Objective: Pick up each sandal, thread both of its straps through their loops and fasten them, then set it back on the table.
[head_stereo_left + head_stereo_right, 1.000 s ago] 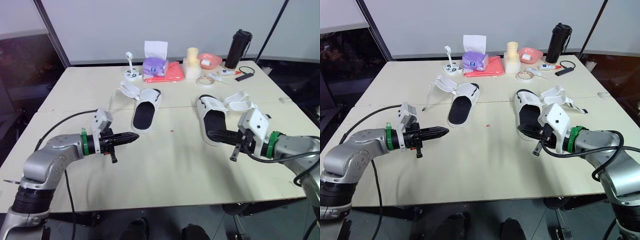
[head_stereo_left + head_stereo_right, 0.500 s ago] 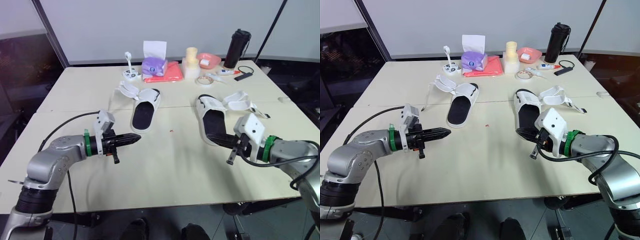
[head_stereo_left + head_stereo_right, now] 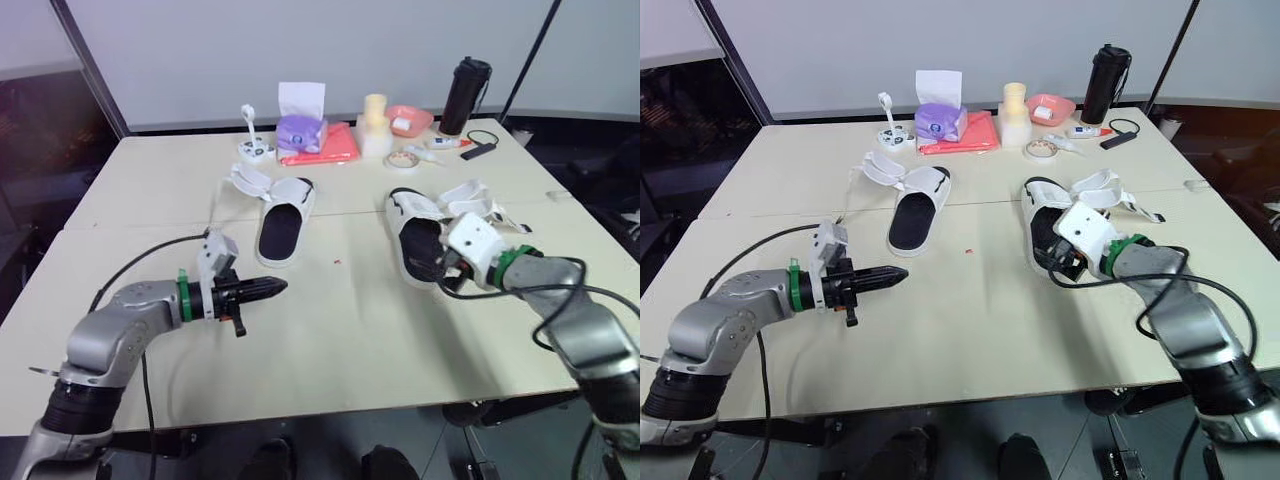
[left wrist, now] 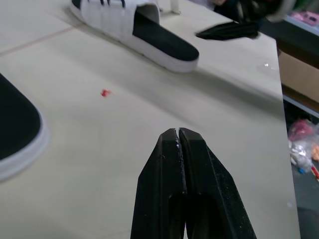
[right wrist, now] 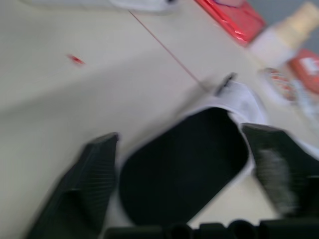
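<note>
Silver arms [image 3: 110, 335], green wrist rings [image 3: 183, 297], black grippers [image 3: 281, 285].

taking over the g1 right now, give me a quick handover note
Left gripper: shut, empty, held over the table near the left sandal.
Right gripper: open, fingers either side of the heel of the right sandal, not yet gripping.
Both sandals lie flat on the table, straps splayed open.
Done: nothing fastened.
Left: pick up, thread, fasten and set down both sandals.

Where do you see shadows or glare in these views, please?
Left wrist view: the sandal on the robot's right throws a soft shadow onto the table beside its sole. Left eye view: light looks even, no strong glare on the table.
</note>
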Controlling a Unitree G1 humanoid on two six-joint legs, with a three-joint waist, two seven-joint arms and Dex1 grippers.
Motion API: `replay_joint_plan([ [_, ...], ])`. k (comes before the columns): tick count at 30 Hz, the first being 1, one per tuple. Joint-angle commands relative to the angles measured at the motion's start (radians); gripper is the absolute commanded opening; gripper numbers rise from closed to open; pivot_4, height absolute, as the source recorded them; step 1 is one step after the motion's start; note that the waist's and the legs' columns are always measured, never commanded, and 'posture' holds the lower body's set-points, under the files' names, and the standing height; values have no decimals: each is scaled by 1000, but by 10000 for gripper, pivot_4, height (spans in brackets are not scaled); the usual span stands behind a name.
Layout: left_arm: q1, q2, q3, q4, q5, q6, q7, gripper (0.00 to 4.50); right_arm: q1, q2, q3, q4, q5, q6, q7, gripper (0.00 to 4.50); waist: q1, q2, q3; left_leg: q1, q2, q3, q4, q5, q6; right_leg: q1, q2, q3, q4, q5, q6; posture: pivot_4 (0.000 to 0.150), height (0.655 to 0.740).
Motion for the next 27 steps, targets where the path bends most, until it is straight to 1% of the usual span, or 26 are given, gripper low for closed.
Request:
replay_joint_plan([
  [1,-6,-2,4,-30,6,-24,-3,0,-99,32,72,149,-150,-98,-70,44163,0,0,0,0,0,0,0,0,0,0,0,0,0,0,0,1500,7344],
  [3,-4,-5,1,-34,7,-26,0,0,-158,50,115,260,-227,-155,-109,44163,-1,0,0,0,0,0,0,0,0,-1,0,0,1,0,0,1500,7344],
  [8,12,-9,3,-56,11,-23,10,0,-299,101,186,536,-360,-298,-196,44163,-1,0,0,0,-1,1,-1,1,-1,-2,0,1,2,0,0,1500,7344],
  [11,21,-11,5,-69,14,-20,20,0,-401,151,225,746,-429,-376,-276,44163,-3,0,0,0,-1,1,-1,1,-1,-2,0,1,3,0,0,1500,7344],
  [19,41,-10,5,-106,9,-7,41,0,-618,291,287,1233,-526,-525,-466,44163,-20,0,0,0,-1,0,-3,3,-5,-3,1,1,4,0,0,1500,7344],
  [21,48,-8,7,-106,12,-10,42,0,-652,319,294,1314,-542,-543,-511,44163,-27,0,0,0,-1,0,-3,4,-6,-3,1,1,4,0,0,1500,7344],
  [25,57,-6,8,-103,17,-16,46,0,-688,346,296,1399,-557,-567,-568,44163,-30,0,0,0,-1,-1,-4,4,-6,-4,2,1,6,0,0,1500,7344],
  [26,61,-7,9,-106,17,-16,49,0,-694,352,295,1413,-559,-570,-579,41871,-30,0,0,0,-1,-1,-3,4,-6,-5,2,2,7,0,0,1500,7344],
  [27,65,-6,9,-110,17,-16,51,0,-699,358,294,1422,-559,-574,-586,38664,-30,0,0,0,-1,-1,-3,4,-6,-5,2,1,7,0,0,1500,7344],
])
